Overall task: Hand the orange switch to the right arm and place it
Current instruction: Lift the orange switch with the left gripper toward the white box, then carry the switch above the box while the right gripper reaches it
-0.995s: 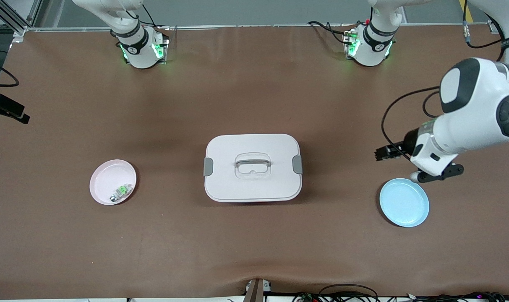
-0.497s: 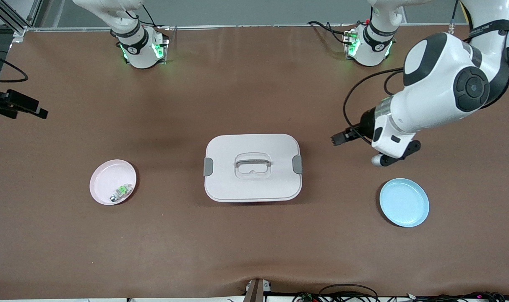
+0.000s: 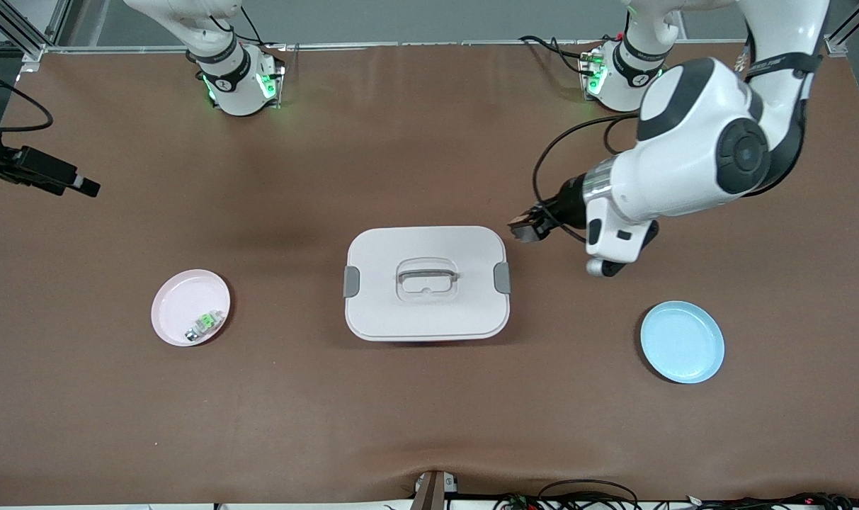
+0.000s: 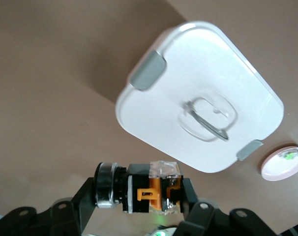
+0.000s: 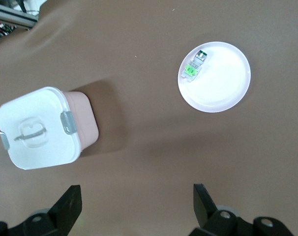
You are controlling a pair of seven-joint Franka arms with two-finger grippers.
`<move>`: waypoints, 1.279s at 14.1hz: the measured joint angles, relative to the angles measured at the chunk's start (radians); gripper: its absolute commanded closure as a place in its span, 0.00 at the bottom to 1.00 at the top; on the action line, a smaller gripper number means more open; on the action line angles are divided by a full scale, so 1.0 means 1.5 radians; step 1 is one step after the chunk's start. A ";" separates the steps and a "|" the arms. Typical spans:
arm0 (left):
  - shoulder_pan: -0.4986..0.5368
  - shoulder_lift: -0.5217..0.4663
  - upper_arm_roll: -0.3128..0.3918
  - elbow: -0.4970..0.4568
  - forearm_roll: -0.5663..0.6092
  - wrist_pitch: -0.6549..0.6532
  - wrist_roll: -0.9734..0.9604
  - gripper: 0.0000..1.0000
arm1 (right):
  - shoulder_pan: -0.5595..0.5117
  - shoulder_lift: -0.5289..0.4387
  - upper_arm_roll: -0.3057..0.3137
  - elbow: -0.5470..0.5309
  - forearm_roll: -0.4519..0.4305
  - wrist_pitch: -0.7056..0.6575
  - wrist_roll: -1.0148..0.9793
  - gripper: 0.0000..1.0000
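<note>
Your left gripper (image 3: pixel 525 230) hangs in the air over bare table, just off the lidded white box (image 3: pixel 426 282) at roughly the box's 2 o'clock corner in the front view. In the left wrist view you see its fingers (image 4: pixel 85 199) clamped end to end on the orange switch (image 4: pixel 139 189): a stubby black body with an orange tab at the middle, a clear cap on top and a silver ring at one end. The box sits mid-table, lid on, grey latches at both short ends, handle lying flat. Your right gripper (image 5: pixel 134 206) is up over the right arm's end of the table, at about 10 o'clock from the pink plate (image 3: pixel 178 308), jaws spread wide with nothing between them. The pink plate carries a small green-and-clear part (image 3: pixel 204 324) with a silver end. The blue plate (image 3: pixel 682 342) lies at the box's 4 o'clock, toward the left arm's end.
</note>
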State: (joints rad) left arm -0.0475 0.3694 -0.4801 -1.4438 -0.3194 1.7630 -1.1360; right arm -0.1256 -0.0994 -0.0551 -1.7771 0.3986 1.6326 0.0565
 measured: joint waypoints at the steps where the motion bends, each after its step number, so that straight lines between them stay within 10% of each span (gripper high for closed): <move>1: -0.016 0.016 0.000 0.017 0.000 0.007 -0.030 0.92 | 0.004 -0.016 0.003 -0.021 0.014 0.016 0.015 0.00; 12: -0.148 0.072 -0.002 0.077 0.000 0.086 -0.260 0.94 | 0.175 -0.182 0.019 -0.258 0.090 0.262 0.258 0.00; 18: -0.178 0.087 -0.001 0.084 0.000 0.132 -0.326 0.94 | 0.222 -0.191 0.156 -0.297 0.094 0.418 0.435 0.00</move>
State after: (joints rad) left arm -0.3145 0.4995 -0.4823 -1.3184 -0.3197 1.9609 -1.6256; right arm 0.2082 -0.3866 0.1795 -2.2229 0.5391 2.2600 0.7086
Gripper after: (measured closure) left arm 0.278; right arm 0.000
